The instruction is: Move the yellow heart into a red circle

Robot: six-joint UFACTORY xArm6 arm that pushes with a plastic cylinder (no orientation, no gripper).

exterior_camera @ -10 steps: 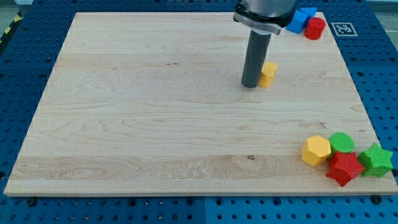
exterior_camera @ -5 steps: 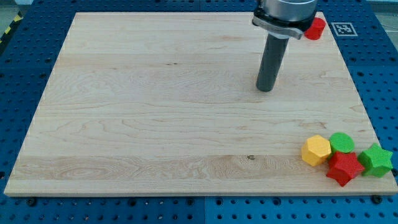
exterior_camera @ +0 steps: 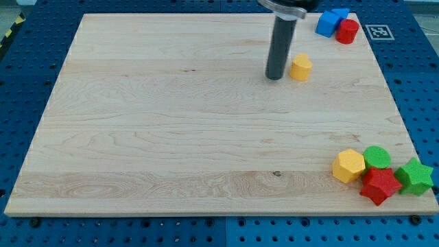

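Near the top edge of the worktop (exterior_camera: 171, 137), right of centre, my tip (exterior_camera: 276, 77) sits just beside the yellow heart (exterior_camera: 300, 67), at about its 9 o'clock and slightly lower in the view. A thin gap seems to show between them, though I cannot tell for certain whether they touch. There are no jaws on this rig, only the dark rod, so nothing is held; the heart simply rests flat on the wood.

The red circle (exterior_camera: 348, 31) lies at roughly 1 o'clock from the heart, at the worktop's top right corner, touching a blue block (exterior_camera: 330, 22) on its left side. The heart and the red circle are near each other but clearly apart.

As I judge it, the task is partly along: the heart is in the right quarter of the worktop, yet the final stretch up and to the right is not yet done. With my tip on the heart's left, a push toward 1 or 2 o'clock looks suitable.

At 5 o'clock from the heart, well apart, 4 blocks cluster at the bottom right corner: a yellow hexagon (exterior_camera: 349, 165), a green circle (exterior_camera: 376, 157), a red star (exterior_camera: 379, 185) and a green star (exterior_camera: 416, 176).
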